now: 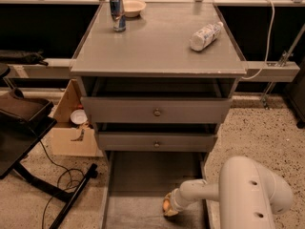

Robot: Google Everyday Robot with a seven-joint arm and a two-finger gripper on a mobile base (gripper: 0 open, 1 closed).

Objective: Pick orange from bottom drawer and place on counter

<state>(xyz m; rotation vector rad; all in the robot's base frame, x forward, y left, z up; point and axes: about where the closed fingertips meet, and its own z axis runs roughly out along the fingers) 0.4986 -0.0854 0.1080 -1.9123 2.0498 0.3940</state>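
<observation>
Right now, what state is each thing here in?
bottom drawer, pulled open.
end effector, down in the bottom drawer, at the orange.
orange, in the bottom drawer, not on the counter.
white bottle, lying on its side on the counter.
can, upright on the counter.

There's the gripper (167, 207) at the bottom drawer's (143, 175) 5 o'clock, covering most of the orange (165, 205), only a sliver peeks out at its 9 o'clock. Drawer's near end runs off the lower edge, the arm's (250, 194) bulk too. Label on the can (116, 14), at the counter's (157, 44) 11 o'clock: too small to read
</observation>
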